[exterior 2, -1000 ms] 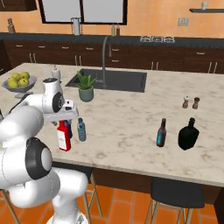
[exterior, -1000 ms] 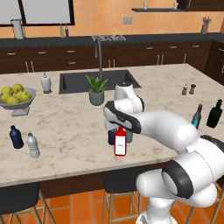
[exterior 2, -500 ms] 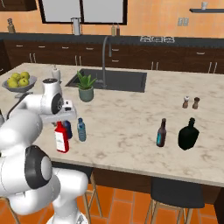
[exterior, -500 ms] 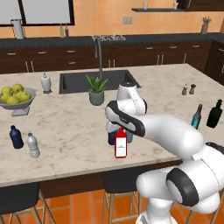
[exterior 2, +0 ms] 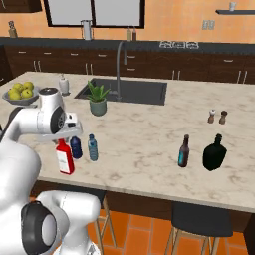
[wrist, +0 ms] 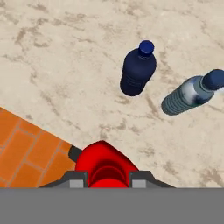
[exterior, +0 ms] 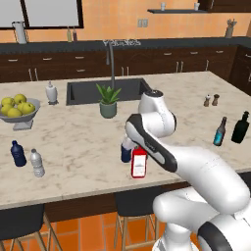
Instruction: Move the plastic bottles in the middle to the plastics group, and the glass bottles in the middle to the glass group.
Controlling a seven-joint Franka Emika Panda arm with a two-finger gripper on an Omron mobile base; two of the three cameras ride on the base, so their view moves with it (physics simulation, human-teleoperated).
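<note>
My gripper [exterior 2: 63, 141] is shut on the narrow neck of the red glass bottle [exterior 2: 64, 158] [exterior: 138, 164], which is held upright just off the counter near its front edge. In the hand view the red bottle top [wrist: 105, 165] sits between the fingertips. Just beyond it stand the dark navy plastic bottle [exterior 2: 75, 147] [wrist: 138, 70] and the pale teal bottle [exterior 2: 92, 148] [wrist: 188, 97]. The plastics group, a navy bottle [exterior: 18, 153] and a clear bottle [exterior: 37, 163], is at the far left. The dark green-black glass bottle [exterior 2: 214, 153] [exterior: 240, 127] stands at the right.
A brown bottle with a teal label [exterior 2: 184, 151] stands beside the dark glass bottle. A potted plant [exterior: 108, 101] and the sink [exterior: 105, 90] lie behind the middle bottles. A fruit bowl [exterior: 17, 110] sits at the left, with salt and pepper shakers [exterior: 211, 100] at the right.
The jaws have closed on the red bottle's neck. The bottle has stayed near the front edge, shifting only slightly.
</note>
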